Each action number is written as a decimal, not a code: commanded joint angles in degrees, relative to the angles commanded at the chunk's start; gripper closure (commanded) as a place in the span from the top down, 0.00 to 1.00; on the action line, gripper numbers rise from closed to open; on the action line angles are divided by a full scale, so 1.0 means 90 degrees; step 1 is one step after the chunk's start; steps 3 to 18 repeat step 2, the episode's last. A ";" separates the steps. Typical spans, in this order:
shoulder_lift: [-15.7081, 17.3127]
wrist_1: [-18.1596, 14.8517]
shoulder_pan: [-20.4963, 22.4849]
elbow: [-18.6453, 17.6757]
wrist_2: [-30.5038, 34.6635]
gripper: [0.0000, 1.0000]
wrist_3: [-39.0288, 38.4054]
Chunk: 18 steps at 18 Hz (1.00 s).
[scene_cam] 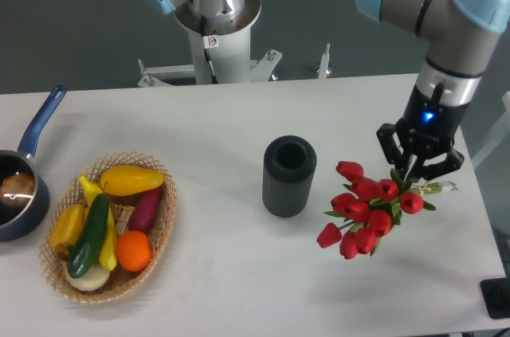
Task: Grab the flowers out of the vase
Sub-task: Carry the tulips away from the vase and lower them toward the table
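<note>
Claw [420, 171] clenched on stems of tulip bunch [366, 207], clear of vase [288, 175]; likely light, floppy, top-heavy; best gripped low on stems.

On the left of the white table [215, 130] sits a woven basket [159, 229] packed with fake produce: yellow pepper [130, 179], cucumber [91, 233], orange [133, 250], a purple one [144, 209]. Further left, half cut off, is a dark saucepan [17, 193] with a blue handle.
</note>
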 joint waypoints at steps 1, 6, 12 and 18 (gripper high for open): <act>-0.0029 -0.0010 -0.0010 0.0000 0.0029 0.00 0.0000; -0.0059 -0.0010 -0.0029 -0.0010 0.0136 0.00 -0.0010; -0.0059 -0.0010 -0.0029 -0.0010 0.0136 0.00 -0.0010; -0.0059 -0.0010 -0.0029 -0.0010 0.0136 0.00 -0.0010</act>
